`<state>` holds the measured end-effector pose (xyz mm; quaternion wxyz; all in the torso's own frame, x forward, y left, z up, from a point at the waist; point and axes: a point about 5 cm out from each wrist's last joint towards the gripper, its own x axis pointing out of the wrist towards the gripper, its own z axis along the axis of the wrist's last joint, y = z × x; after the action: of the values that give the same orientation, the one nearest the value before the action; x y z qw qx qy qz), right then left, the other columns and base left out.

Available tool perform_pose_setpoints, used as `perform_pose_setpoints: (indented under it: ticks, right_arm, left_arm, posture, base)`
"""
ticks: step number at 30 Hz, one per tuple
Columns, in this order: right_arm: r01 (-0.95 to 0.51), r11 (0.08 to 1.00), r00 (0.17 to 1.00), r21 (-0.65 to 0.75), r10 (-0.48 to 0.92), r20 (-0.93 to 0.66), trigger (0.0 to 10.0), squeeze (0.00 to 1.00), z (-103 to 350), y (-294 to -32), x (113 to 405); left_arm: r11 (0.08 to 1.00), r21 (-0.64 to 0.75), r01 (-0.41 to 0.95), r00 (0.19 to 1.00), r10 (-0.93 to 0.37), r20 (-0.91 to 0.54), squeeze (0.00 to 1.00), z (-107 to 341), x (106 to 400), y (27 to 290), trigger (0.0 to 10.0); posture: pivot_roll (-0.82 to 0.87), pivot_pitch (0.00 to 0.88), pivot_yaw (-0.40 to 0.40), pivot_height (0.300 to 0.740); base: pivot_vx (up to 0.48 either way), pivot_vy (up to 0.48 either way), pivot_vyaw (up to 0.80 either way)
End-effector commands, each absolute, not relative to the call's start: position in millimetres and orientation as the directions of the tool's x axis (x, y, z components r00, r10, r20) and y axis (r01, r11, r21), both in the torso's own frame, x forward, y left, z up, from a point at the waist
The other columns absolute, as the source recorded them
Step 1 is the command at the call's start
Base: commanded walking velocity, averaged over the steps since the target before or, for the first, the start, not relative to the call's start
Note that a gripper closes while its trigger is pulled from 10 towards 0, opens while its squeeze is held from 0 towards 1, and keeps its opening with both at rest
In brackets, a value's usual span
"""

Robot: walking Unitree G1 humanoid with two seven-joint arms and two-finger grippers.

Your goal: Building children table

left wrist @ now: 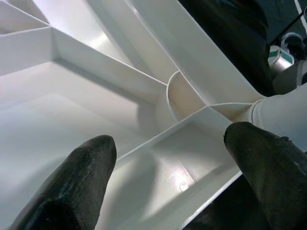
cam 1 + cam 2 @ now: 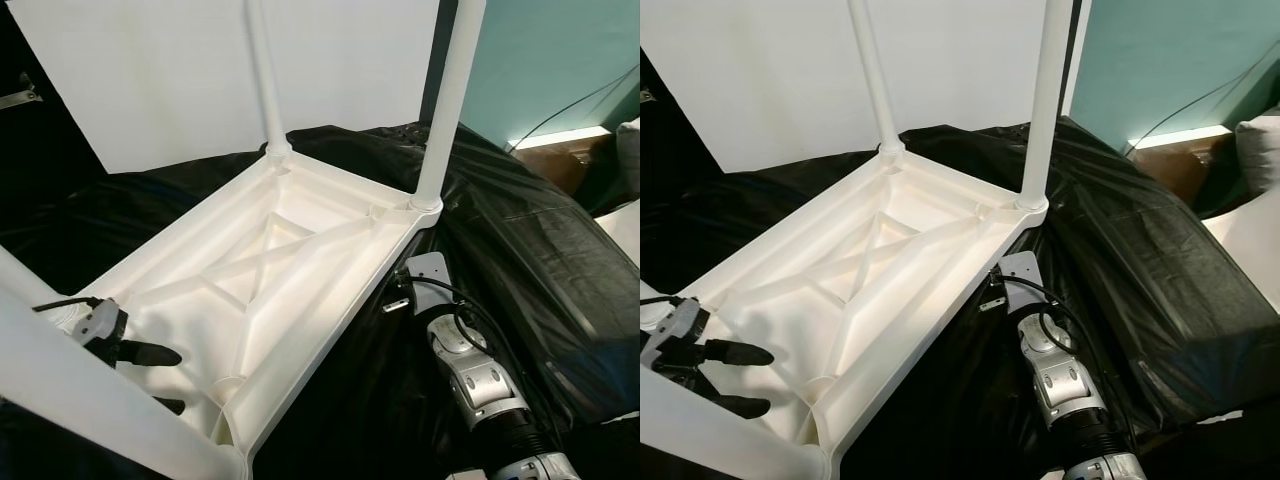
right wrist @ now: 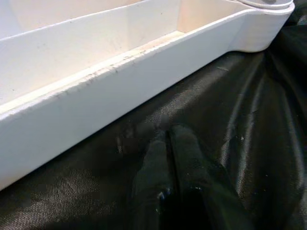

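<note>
A white plastic table [image 2: 270,290] lies upside down on black sheeting [image 2: 520,250], 4 legs fitted. The left tool [image 2: 150,375], fingers apart, hovers inside its ribbed underside. The right tool [image 3: 170,163], fingers together, rests beside the rim. It looks light, stiff, slippery; grip a rib.

Silver-jointed right arm [image 2: 480,385] with black cables — long black-fingered left tool [image 2: 150,375]

One upturned white tabletop [image 2: 290,270], four white legs [image 2: 447,100], one black sheet [image 2: 520,250], two pincers [image 2: 150,375].
</note>
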<state>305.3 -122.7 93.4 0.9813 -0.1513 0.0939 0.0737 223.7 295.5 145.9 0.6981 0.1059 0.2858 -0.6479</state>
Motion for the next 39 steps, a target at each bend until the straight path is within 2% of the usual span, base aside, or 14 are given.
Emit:
perform_pose_setpoints:
  ticks: [1,6,11,16,22,24,29,30,31,32,34,35,37,39]
  right_arm:
    - [-0.180,0.944,0.964,-0.276,0.114,-0.240,10.0,0.00,86.2,-123.6,302.1]
    - [-0.183,0.943,0.964,-0.279,0.116,-0.239,10.0,0.00,87.4,-124.2,303.3]
    - [-0.183,0.942,0.964,-0.282,0.116,-0.238,10.0,0.00,87.8,-125.0,303.6]
    - [-0.183,0.942,0.964,-0.281,0.117,-0.238,10.0,0.00,87.7,-125.0,303.3]
    - [-0.184,0.943,0.964,-0.278,0.118,-0.238,10.0,0.00,87.8,-124.3,303.5]
    - [-0.180,0.946,0.965,-0.268,0.117,-0.236,10.0,0.00,89.0,-124.5,304.1]
    - [-0.178,0.948,0.965,-0.265,0.115,-0.237,10.0,0.00,88.8,-125.1,303.9]
    - [-0.178,0.948,0.965,-0.264,0.115,-0.237,10.0,0.00,88.9,-124.8,303.7]
    - [-0.178,0.948,0.965,-0.264,0.115,-0.237,10.0,0.00,88.9,-124.8,303.7]
    - [-0.178,0.949,0.965,-0.262,0.116,-0.235,10.0,0.00,89.5,-124.3,303.8]
    - [-0.178,0.949,0.965,-0.260,0.116,-0.234,10.0,0.00,90.0,-123.9,303.9]
    - [-0.178,0.950,0.966,-0.259,0.118,-0.232,10.0,0.00,90.9,-123.5,303.9]
    - [-0.177,0.950,0.966,-0.257,0.118,-0.230,10.0,0.00,91.5,-123.8,303.7]
    - [-0.175,0.951,0.966,-0.256,0.115,-0.230,10.0,0.00,91.3,-125.0,302.9]
  left_arm:
    - [0.135,-0.229,0.964,-0.016,-0.832,-0.555,0.04,145.5,220.5,298.7,10.0]
    - [0.110,-0.227,0.968,-0.061,-0.772,-0.633,0.04,140.3,213.8,305.7,10.0]
    - [0.111,-0.221,0.969,-0.056,-0.772,-0.634,0.04,143.1,214.0,307.2,10.0]
    - [0.113,-0.225,0.968,-0.084,-0.696,-0.713,0.05,137.8,208.4,319.9,10.0]
    - [0.096,-0.225,0.970,-0.104,-0.672,-0.733,0.05,133.0,207.5,320.0,10.0]
    - [0.055,-0.219,0.974,-0.139,-0.618,-0.773,0.06,124.1,207.3,319.7,10.0]
    - [0.039,-0.175,0.984,-0.113,-0.623,-0.774,0.05,115.9,213.8,310.1,10.0]
    - [0.048,-0.145,0.988,-0.084,-0.621,-0.779,0.04,110.5,217.5,304.6,9.0]
    - [0.048,-0.145,0.988,-0.084,-0.621,-0.779,0.04,110.5,217.5,304.6,9.0]
    - [0.065,-0.105,0.992,-0.045,-0.603,-0.796,0.00,103.3,222.0,299.5,4.5]
    - [0.074,-0.078,0.994,-0.020,-0.588,-0.808,0.00,98.5,225.0,297.0,4.5]
    - [0.091,-0.060,0.994,0.002,-0.567,-0.824,0.00,93.1,227.5,295.8,0.0]
    - [0.109,-0.044,0.993,0.024,-0.556,-0.831,0.00,89.0,229.6,294.7,0.0]
    - [0.153,0.001,0.988,0.088,-0.565,-0.821,0.00,84.0,235.0,290.4,0.0]
  posture:
    - [-0.03,0.019,0.037,0.740]
    - [-0.03,0.017,0.031,0.740]
    - [-0.03,0.016,0.030,0.740]
    - [-0.03,0.016,0.030,0.740]
    - [-0.03,0.016,0.029,0.740]
    - [-0.03,0.020,0.029,0.740]
    - [-0.03,0.019,0.032,0.740]
    - [-0.03,0.018,0.033,0.740]
    - [-0.03,0.018,0.033,0.740]
    - [-0.04,0.018,0.034,0.740]
    - [-0.04,0.018,0.034,0.740]
    - [-0.04,0.018,0.036,0.740]
    - [-0.04,0.019,0.036,0.740]
    - [-0.04,0.021,0.038,0.740]
  base:
    - [0.000,0.000,0.00]
    - [0.000,0.000,0.00]
    - [0.000,0.000,0.00]
    - [0.000,0.000,0.00]
    - [0.000,0.000,0.00]
    - [0.000,0.000,0.00]
    - [0.000,0.000,0.00]
    - [0.000,0.000,0.00]
    - [0.000,0.000,0.00]
    - [0.000,0.000,0.00]
    - [0.000,0.000,0.00]
    - [0.000,0.000,0.00]
    - [0.000,0.000,0.00]
    - [0.000,0.000,0.00]
